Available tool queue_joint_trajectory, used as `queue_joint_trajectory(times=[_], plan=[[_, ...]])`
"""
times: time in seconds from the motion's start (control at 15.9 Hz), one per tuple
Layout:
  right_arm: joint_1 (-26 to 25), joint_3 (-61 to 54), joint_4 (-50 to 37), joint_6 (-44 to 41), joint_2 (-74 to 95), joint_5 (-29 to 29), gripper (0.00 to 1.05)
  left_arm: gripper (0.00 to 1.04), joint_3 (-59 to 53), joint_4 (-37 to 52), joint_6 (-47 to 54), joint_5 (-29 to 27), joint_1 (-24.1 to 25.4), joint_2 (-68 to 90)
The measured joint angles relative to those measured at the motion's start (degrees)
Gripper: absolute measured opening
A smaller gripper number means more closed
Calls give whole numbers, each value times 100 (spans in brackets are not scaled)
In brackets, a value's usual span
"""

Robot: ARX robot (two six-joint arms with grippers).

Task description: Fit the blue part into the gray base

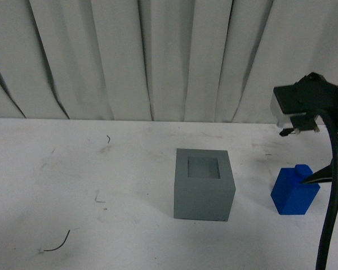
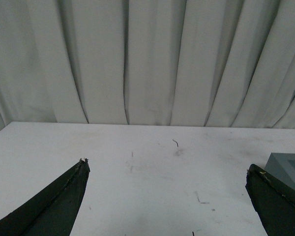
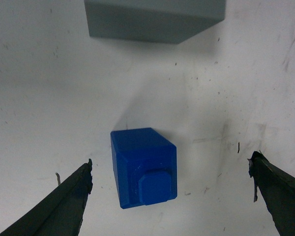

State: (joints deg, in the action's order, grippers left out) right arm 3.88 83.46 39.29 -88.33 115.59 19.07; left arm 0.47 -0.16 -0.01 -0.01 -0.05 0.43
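Tally, front view: one gray base [image 1: 204, 185], mid-frame. One blue part [image 1: 294, 191], lower right. One white table [image 1: 73, 185]. Wrist views: two grippers, one left gripper [image 2: 166, 165] and one right gripper [image 3: 170, 161].

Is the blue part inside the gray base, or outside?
Outside: the blue part stands on the table, apart from the gray base, whose recess shows empty.
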Motion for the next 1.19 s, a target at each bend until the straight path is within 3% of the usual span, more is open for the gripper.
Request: queue_joint_trajectory(times=[0.19,0.5,1.07,1.19], plan=[[144,323,315,-555,422,-621,98,98,0,0,0,0,0,0],[59,457,273,-612,782,-896,98,98,0,0,0,0,0,0],[-20,389,197,-511,896,-811,98,98,0,0,0,0,0,0],[-20,389,195,-507,896,-809,92,98,0,-2,0,0,0,0]])
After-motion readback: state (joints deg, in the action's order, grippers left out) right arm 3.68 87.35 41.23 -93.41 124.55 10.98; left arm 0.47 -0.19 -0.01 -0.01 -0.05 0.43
